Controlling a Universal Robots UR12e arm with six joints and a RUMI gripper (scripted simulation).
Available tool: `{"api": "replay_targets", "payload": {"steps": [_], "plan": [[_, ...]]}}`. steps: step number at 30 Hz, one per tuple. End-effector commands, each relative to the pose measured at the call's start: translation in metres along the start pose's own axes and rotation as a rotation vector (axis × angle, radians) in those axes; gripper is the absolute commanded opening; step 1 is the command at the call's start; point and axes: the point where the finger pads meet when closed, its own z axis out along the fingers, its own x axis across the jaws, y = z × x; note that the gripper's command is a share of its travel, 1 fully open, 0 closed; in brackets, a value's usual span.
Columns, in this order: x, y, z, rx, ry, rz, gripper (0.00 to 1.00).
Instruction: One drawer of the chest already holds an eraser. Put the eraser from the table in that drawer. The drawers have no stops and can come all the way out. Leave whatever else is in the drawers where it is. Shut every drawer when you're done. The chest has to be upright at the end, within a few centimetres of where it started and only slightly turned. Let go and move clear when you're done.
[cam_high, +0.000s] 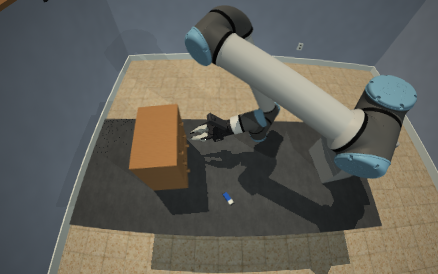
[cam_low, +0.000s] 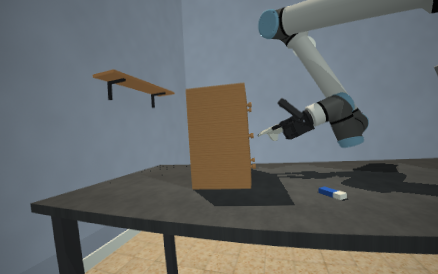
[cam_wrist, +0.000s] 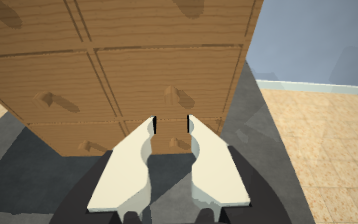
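The wooden chest stands upright on the dark table, and every drawer I can see is shut. It also shows in the side view and fills the wrist view. My gripper hovers just in front of the drawer fronts at middle height. Its fingers stand slightly apart with nothing between them. They point at the right-hand column, just below the middle-row knob. The blue and white eraser lies on the table in front of the chest, also seen in the side view. The drawer contents are hidden.
A wall shelf hangs behind the chest, well away from the arm. The arm's upper link spans over the table's right half. The table edge runs close behind the chest.
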Motion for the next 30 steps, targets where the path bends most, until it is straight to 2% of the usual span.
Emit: {"api": "replay_targets", "payload": {"steps": [1,30], "plan": [[0.0,-0.002,0.003,0.001,0.0,0.0,0.2],[0.0,-0.01,0.026,0.001,0.0,0.0,0.2]]}}
